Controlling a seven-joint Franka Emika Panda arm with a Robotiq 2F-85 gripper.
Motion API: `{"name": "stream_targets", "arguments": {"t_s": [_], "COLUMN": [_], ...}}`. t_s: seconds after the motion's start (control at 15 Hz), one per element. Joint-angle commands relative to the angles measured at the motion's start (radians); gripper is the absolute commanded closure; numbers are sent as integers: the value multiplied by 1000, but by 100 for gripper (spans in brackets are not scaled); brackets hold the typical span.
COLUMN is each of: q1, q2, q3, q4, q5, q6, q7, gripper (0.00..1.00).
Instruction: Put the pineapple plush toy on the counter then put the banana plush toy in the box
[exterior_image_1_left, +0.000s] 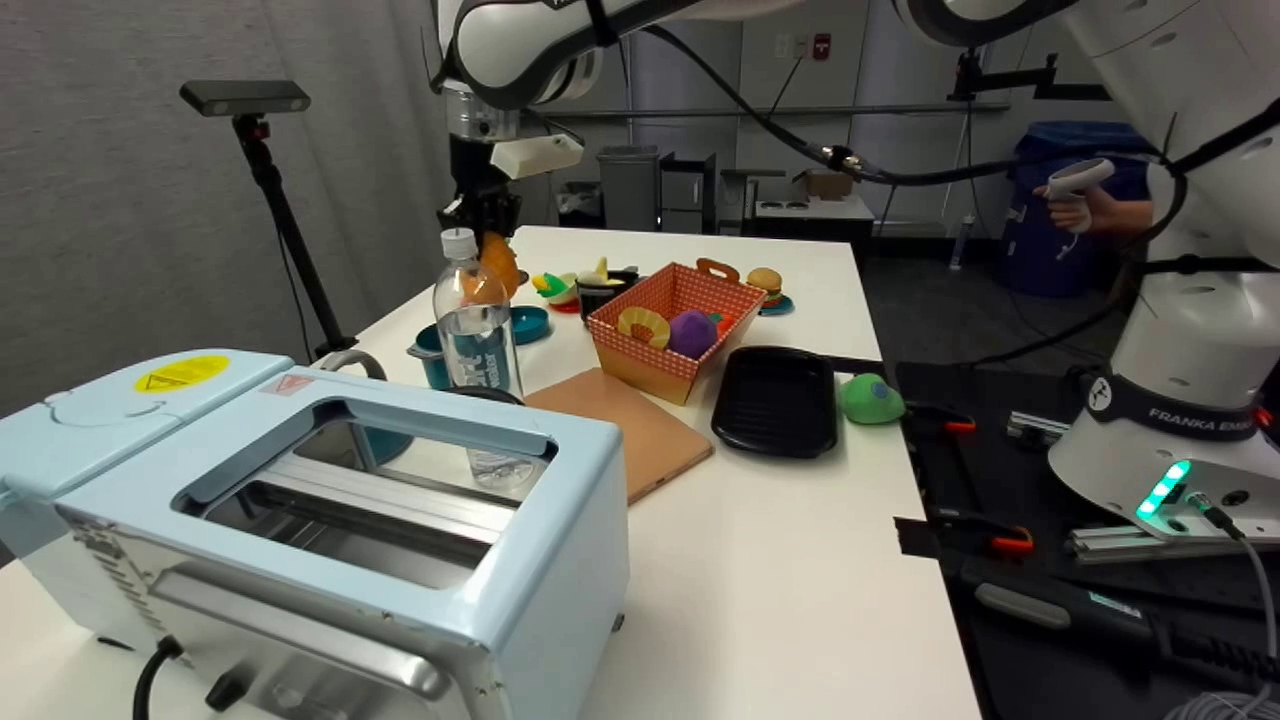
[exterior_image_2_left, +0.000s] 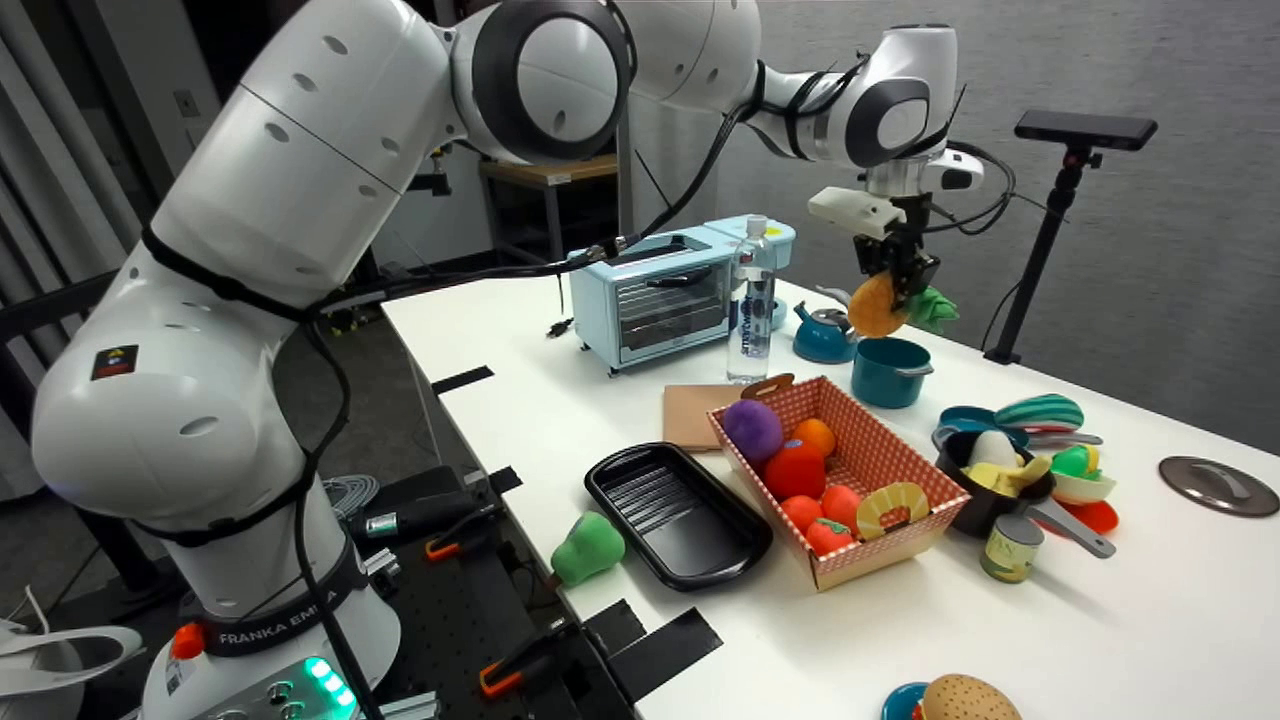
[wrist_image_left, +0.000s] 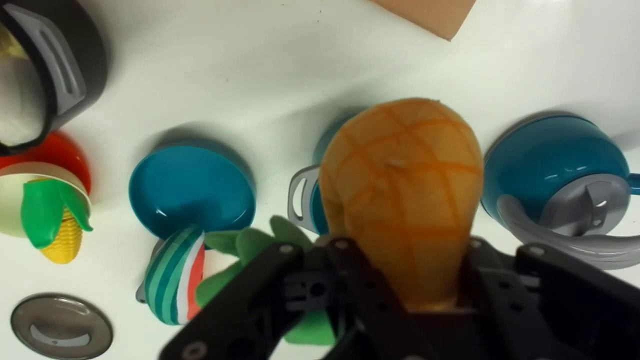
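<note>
Pineapple plush toy (wrist_image_left: 402, 170): rounded, orange, criss-crossed (leafy green end), clamped in gripper (wrist_image_left: 409, 250).

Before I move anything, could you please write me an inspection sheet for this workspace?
Surface: white counter, black tape strips near its edge.
Pineapple plush toy: held in the air near a teal pot; not yet on the counter.
Box: red-checked, holding several toys.
Banana plush toy: appears to lie in the black pot, outside the box.
Clutter: clear water bottle, pale blue toaster, black tray, green pear-shaped toy, among others.
Gripper: closed on the pineapple plush toy.
Cables: black cable slung along the arm.
Surroundings: stand-mounted camera near the counter; person's hand holding a white controller.
</note>
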Motion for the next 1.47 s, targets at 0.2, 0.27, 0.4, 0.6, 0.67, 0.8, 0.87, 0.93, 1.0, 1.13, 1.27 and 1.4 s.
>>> {"name": "stream_targets", "arguments": {"t_s": [0.2, 0.27, 0.4, 0.6, 0.67, 0.8, 0.87, 0.93, 1.0, 1.13, 1.27, 1.4], "q1": [-6, -7, -7, -6, -7, -10, -13, -21, -29, -42, -54, -68], "q2": [75, 79, 89, 100, 103, 109, 111, 109, 103, 90, 73, 53], "q3": [5, 6, 6, 5, 6, 7, 7, 10, 13, 15, 13, 10], "q4": [145, 152, 169, 185, 187, 197, 201, 204, 199, 185, 165, 139], "q5": [-12, -12, -12, -14, -13, -10, -7, 4, 11, 19, 23, 27], "q6": [-108, -115, -131, -143, -142, -144, -145, -152, -148, -142, -129, -112], "q7": [29, 26, 27, 26, 24, 26, 28, 30, 29, 27, 25, 27], "gripper": [15, 8, 0, 0, 0, 0, 0, 0, 0, 0, 0, 0]}}
